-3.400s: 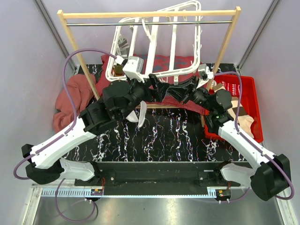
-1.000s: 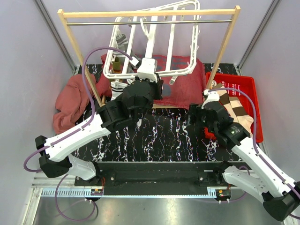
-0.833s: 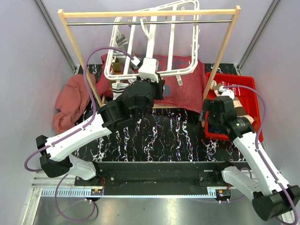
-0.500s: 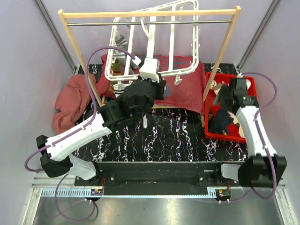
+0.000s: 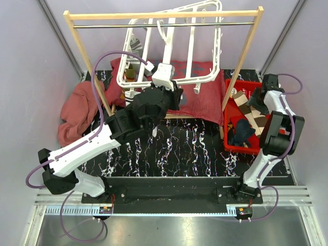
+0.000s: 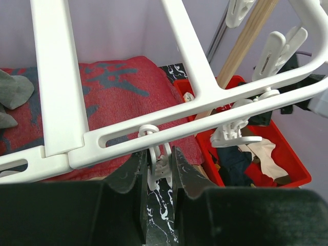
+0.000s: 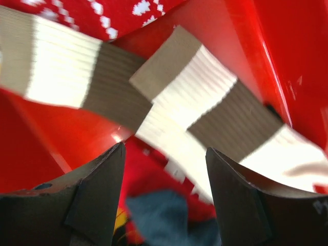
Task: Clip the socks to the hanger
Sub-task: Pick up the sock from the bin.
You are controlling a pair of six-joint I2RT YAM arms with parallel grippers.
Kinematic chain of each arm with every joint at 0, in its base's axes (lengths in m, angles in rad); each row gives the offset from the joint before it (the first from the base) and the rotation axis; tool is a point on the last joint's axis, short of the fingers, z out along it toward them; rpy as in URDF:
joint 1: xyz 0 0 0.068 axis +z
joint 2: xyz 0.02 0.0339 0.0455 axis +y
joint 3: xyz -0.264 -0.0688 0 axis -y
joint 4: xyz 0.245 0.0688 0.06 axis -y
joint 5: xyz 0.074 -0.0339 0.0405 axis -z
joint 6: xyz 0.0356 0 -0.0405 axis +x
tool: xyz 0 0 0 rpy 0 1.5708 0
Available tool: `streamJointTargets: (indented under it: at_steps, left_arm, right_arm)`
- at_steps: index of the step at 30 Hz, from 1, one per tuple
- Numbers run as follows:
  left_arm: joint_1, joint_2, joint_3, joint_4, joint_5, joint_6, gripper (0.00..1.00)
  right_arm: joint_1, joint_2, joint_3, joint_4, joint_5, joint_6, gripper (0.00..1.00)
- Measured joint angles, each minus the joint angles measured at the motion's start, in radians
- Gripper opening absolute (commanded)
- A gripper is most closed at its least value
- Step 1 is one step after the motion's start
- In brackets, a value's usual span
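Note:
The white hanger (image 5: 169, 48) hangs tilted from the wooden rail, with a striped sock (image 5: 134, 45) clipped at its left. My left gripper (image 5: 173, 96) is under the hanger's near bar (image 6: 133, 136), shut on a dangling white clip (image 6: 155, 171). My right gripper (image 5: 254, 102) hangs open over the red bin (image 5: 233, 147). A beige-brown striped sock (image 7: 205, 102) lies just beyond its fingertips and a navy sock (image 7: 159, 215) lies between them, blurred. Neither sock is held. Both socks also show from above: the striped one (image 5: 252, 117) and the navy one (image 5: 241, 132).
The wooden rail frame (image 5: 164, 14) stands across the back, its right post (image 5: 241, 66) next to the bin. One red cloth (image 5: 202, 100) lies under the hanger, another (image 5: 77, 110) at the far left. A second loose clip (image 6: 233, 134) dangles to the right of my left fingers.
My right arm has swung from the table's middle out over the far end of the red bin, jaws narrowing slightly. The left gripper has kept its hold; the hanger shifted a little.

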Motion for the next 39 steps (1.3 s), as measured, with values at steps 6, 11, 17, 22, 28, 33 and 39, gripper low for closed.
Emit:
streamJointTargets:
  at_steps: [6, 11, 17, 22, 28, 33, 39]
  left_arm:
    - [0.000, 0.000, 0.000, 0.000, 0.004, 0.004, 0.00]
    - [0.000, 0.000, 0.000, 0.000, 0.004, 0.010, 0.00]
    - [0.000, 0.000, 0.000, 0.000, 0.004, 0.019, 0.00]
    - [0.000, 0.000, 0.000, 0.000, 0.004, 0.024, 0.00]
    - [0.000, 0.000, 0.000, 0.000, 0.004, 0.024, 0.00]
    - [0.000, 0.000, 0.000, 0.000, 0.004, 0.024, 0.00]
    - [0.000, -0.002, -0.004, 0.003, 0.004, 0.024, 0.00]
  right_arm:
    - [0.006, 0.120, 0.026, 0.042, 0.025, -0.116, 0.72]
    - [0.008, 0.160, 0.058, 0.071, 0.045, -0.176, 0.71]
    - [0.014, 0.218, 0.103, 0.110, 0.072, -0.212, 0.69]
    - [0.023, 0.254, 0.105, 0.111, 0.108, -0.225, 0.61]
    - [0.025, 0.255, 0.105, 0.120, 0.177, -0.233, 0.50]
    - [0.025, 0.254, 0.105, 0.135, 0.219, -0.236, 0.42]
    - [0.024, 0.254, 0.105, 0.136, 0.224, -0.236, 0.44]
